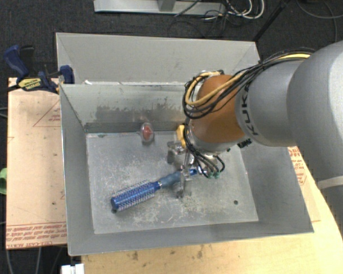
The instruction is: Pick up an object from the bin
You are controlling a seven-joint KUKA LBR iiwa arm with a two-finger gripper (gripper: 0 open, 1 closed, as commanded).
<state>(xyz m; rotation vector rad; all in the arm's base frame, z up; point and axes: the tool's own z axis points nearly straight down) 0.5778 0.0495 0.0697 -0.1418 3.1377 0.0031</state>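
Hand [182,182] down at blue hairbrush [137,194] handle, mid-bin [223,204]

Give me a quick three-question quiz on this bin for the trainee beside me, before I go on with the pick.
1. Multiple choice: the arm has its lower end over which part of the blue hairbrush? A, the bristle head; B, the handle; C, no part, it is at the front wall.
2. True or false: the small red thing lies touching the hairbrush.
3. Fill in: on the floor of the bin, the bristle head points toward the view's lower ____.
Key: 1 B. 2 false, it lies apart, near the back wall. 3 left.
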